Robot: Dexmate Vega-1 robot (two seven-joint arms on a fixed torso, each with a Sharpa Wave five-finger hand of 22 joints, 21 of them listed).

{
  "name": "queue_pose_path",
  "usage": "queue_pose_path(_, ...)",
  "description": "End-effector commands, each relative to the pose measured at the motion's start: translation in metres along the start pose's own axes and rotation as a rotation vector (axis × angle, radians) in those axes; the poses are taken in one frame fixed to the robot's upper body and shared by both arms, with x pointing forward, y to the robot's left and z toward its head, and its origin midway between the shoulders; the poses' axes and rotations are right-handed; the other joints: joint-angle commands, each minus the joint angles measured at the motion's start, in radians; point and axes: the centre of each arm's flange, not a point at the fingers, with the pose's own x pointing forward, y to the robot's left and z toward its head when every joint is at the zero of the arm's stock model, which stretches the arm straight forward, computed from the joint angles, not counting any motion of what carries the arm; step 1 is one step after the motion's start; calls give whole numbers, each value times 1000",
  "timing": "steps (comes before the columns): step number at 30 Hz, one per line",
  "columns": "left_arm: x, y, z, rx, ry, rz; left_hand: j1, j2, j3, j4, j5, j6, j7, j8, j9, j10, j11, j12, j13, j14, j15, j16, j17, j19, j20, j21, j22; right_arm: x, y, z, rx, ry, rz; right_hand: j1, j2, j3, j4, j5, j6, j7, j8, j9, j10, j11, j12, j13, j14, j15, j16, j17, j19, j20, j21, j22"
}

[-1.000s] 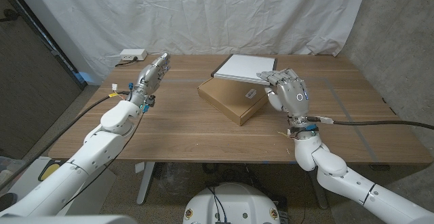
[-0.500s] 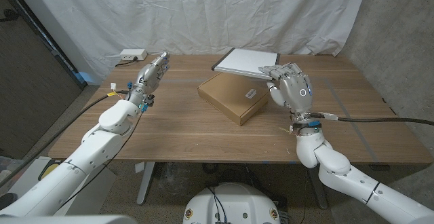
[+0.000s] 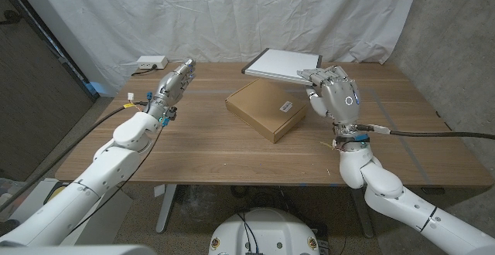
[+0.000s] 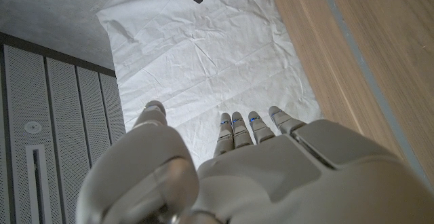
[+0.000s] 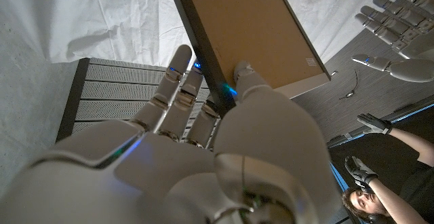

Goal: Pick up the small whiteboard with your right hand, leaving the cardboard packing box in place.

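Whiteboard (image 3: 283, 65), small and white-faced with a thin dark frame, is off the table, tilted and held in the air over the far part of the tabletop, just behind the cardboard packing box (image 3: 267, 108). The right hand (image 3: 334, 98) grips it at its near right edge, fingers on the top face; in the right wrist view the same hand (image 5: 196, 149) clamps the board's edge between thumb and fingers, and the board's brown backing (image 5: 251, 37) fills the space beyond the fingertips. The box lies flat on the wooden table (image 3: 232, 151), near the middle, apart from the board. The left hand (image 3: 175, 82) hangs above the table's left side with its fingers stretched out and together, holding nothing; the left wrist view shows those straight fingers (image 4: 234, 130) against the white backdrop cloth (image 3: 232, 15). A small white device with a cable (image 3: 151, 62) sits at the table's far left corner. A person with gloved hands (image 5: 369, 176) appears at the edge of the right wrist view.
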Motion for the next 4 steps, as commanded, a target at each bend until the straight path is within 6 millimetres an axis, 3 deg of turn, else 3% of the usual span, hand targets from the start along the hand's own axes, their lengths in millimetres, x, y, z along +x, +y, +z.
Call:
queue_pose_path(1, -3, -1, 5, 12, 11, -1, 5, 8, -2, 3, -2, 3, 1, -4, 4, -4, -1, -1, 0, -3, 8, -3, 4, -10, 0, 2, 3, 15, -8, 1, 17, -4, -27, 4, 17, 6, 1, 4, 109, -32, 4, 4, 9, 2, 5, 5, 10, -114, 10, 6, 11, -155, 8, 2)
queue_pose_path(4, -4, -2, 5, 5, 3, 2, 6, 9, -2, 2, -2, 3, 2, -4, 4, -5, -2, -1, 0, -4, 7, -3, 4, -10, 0, 2, 3, 17, -8, 1, 23, -8, -26, 4, 17, 7, 1, 4, 109, -31, 4, 4, 9, 1, 4, 5, 10, -114, 9, 6, 11, -155, 8, 2)
